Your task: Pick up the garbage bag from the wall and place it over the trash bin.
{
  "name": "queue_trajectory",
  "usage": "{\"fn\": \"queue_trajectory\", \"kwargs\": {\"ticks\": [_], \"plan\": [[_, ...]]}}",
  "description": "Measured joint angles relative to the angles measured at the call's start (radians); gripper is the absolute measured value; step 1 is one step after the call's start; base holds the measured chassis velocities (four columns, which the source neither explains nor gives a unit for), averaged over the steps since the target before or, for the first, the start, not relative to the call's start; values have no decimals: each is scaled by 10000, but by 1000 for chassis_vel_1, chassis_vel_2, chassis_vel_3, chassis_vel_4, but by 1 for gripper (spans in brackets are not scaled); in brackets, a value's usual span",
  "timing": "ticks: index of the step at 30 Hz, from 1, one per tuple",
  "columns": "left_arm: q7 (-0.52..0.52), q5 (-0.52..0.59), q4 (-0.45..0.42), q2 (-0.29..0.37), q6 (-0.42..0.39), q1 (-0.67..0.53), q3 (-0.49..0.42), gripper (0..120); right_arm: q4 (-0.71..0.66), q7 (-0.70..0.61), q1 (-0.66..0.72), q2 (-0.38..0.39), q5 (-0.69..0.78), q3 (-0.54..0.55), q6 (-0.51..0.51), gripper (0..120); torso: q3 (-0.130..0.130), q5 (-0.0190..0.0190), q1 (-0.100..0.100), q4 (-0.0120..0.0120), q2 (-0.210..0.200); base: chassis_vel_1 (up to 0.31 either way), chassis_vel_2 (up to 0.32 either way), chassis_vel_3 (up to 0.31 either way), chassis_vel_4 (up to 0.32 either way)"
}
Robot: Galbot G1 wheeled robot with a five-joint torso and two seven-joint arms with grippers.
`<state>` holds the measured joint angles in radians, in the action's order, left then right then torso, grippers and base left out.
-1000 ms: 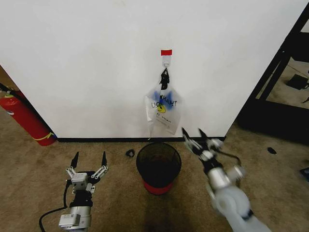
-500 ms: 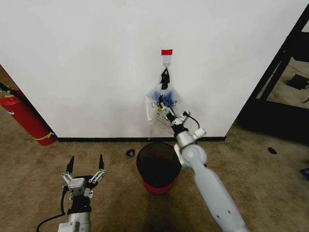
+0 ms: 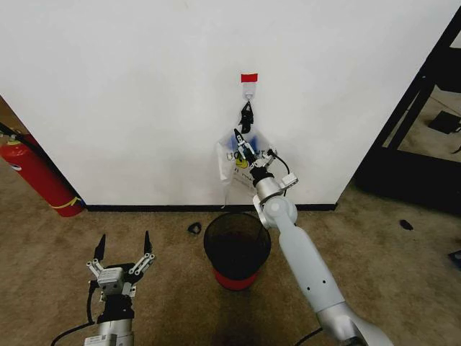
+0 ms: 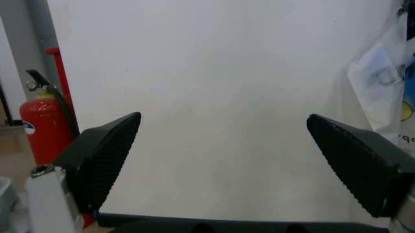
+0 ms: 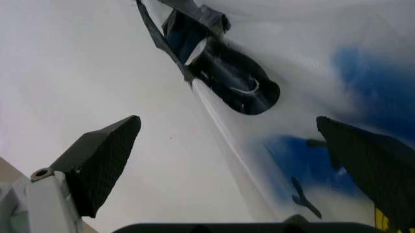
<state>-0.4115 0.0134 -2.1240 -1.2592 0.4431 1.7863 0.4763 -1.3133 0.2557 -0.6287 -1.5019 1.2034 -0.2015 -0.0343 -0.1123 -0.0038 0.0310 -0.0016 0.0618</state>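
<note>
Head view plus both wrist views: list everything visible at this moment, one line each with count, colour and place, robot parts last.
garbage bag: 1, translucent white with blue lettering and a yellow mark, hanging on the wall above the trash bin
hook: 1, white, on the wall under the red tape strip
wall: 1, white with black baseboard, straight ahead
trash bin: 1, black wire mesh with red base band, on the floor below the bag
fire extinguisher: 1, red, on the floor by the wall, far left
small dark object: 1, black, on the carpet left of the bin
carpet: brown, floor
left gripper: 1, open, high over the carpet left of the bin
right gripper: 1, open, raised at the bag's front
</note>
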Motion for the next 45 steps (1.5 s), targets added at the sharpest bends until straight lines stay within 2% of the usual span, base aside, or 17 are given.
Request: {"fn": "queue_trajectory", "kwargs": {"ticks": [17,42,45], "plan": [[21,61,-19,-46,50,49,-14,100,839,263,761,-331,-63,-65,96,100,0,-1,0,2,0,0,0,0,0],[47,36,-112,-76,164,62,-58,100,282,377,684,-31,229,-169,141,100,1,0,0,1,2,0,0,0,0],[49,36,-134,-82,183,101,-54,100,276,384,689,-34,291,-200,155,96,1,0,0,1,2,0,0,0,0]]}}
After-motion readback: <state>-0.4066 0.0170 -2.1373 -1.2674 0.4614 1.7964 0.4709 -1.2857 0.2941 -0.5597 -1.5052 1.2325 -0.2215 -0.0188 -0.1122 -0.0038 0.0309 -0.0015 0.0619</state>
